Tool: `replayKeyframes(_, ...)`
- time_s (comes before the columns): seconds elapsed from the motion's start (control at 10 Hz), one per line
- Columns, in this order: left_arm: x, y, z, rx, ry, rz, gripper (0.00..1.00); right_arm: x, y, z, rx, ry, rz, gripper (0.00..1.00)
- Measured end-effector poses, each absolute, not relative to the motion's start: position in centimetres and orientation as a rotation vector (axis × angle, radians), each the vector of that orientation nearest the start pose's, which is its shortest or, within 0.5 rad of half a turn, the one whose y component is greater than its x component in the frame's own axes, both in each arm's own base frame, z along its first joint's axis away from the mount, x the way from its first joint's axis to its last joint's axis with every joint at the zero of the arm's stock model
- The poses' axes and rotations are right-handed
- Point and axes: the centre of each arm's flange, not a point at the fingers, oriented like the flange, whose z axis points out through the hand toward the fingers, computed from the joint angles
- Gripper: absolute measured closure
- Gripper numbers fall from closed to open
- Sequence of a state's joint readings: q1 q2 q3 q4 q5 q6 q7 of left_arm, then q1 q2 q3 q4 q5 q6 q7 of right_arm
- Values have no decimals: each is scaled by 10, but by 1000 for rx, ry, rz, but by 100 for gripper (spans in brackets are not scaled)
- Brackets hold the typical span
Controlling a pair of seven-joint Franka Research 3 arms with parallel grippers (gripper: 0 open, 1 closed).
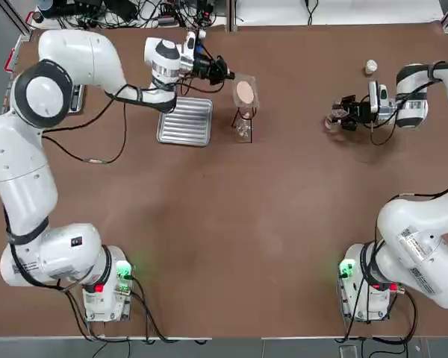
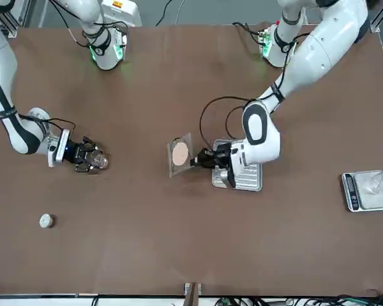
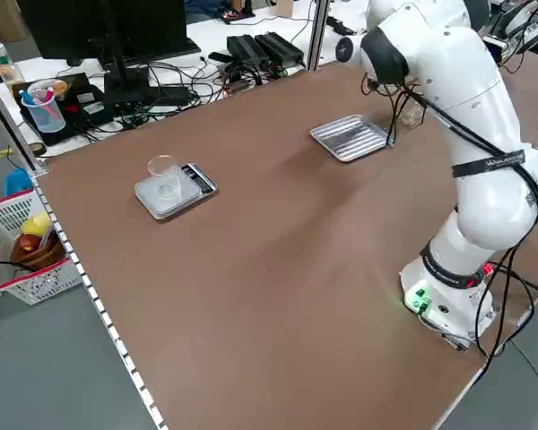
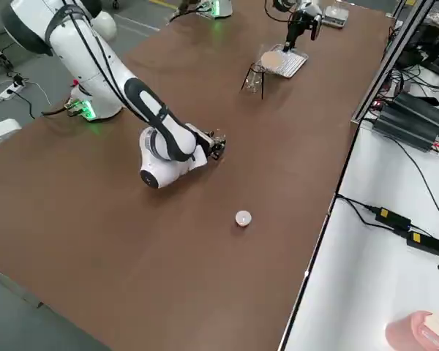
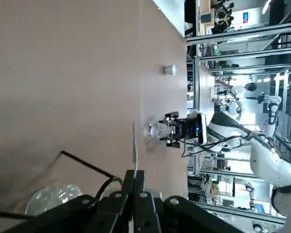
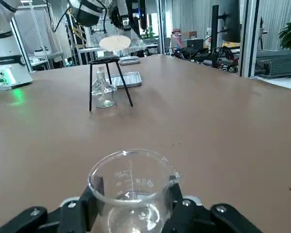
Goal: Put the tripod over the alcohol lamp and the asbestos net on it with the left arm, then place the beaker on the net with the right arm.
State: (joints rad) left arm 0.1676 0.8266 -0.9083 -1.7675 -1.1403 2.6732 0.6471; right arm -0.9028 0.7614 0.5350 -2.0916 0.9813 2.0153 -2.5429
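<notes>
Beneath everything, the broad brown worktop [image 1: 284, 224]. Over its robot's-left half, the bulky white left arm [image 1: 26, 149], bent and stretched out towards the middle. Reaching in over the opposite half, the equally bulky white right arm [image 1: 425, 231], folded, with its wrist low to the surface. Behind the worktop's far edge, the black monitor [image 3: 117, 27] amid tangled cables. Beside the worktop at the robot's left, the white basket [image 3: 45, 284], with yellow and red things inside. Lying flat near the middle, towards the robot's left, the ribbed metal tray [image 1: 184, 121]. Farther out to that side, the small scale [image 2: 367, 190]. At the end of the left arm, the left gripper [image 5: 135, 172], closed on an edge of the asbestos net. At the end of the right arm, the right gripper [image 6: 133, 187], closed around the beaker. Upright just beside the tray, on the side towards the right arm, the black tripod [image 6: 105, 61], on its straight legs. Held out above the tripod's ring, apart from it, the asbestos net [image 6: 115, 43] with its round tan centre. Under the ring, between the legs, the clear-glass alcohol lamp [image 6: 104, 92]. Well apart from the tripod, between the right gripper's fingers, the clear beaker [image 6: 131, 194]; impossible to tell whether touching the worktop. On the scale, a clear glass cup [image 3: 165, 174]. Alone beyond the right gripper, the little white capped cylinder [image 1: 370, 66].
</notes>
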Motion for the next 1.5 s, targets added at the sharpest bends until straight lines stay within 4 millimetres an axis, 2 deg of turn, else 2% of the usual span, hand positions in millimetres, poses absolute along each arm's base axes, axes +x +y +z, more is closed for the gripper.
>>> replayKeyframes(0.3,546,-383,236,1997,-31,19,98,509,-102,115,-1596,-1239,-1072,41)
replayKeyframes(0.6,545,-381,233,2003,-30,21,98,518,-90,132,-1605,-1245,-1036,41)
replayKeyframes(1.1,542,-377,228,2010,-54,29,91,529,-68,153,-1594,-1254,-1004,41)
replayKeyframes(1.3,540,-376,226,2013,-55,26,86,536,-53,164,-1575,-1255,-998,41)
replayKeyframes(1.4,540,-376,226,2013,-58,29,81,540,-46,169,-1570,-1242,-1005,41)
replayKeyframes(1.5,541,-376,226,2013,-61,32,71,543,-41,174,-1566,-1238,-1015,41)
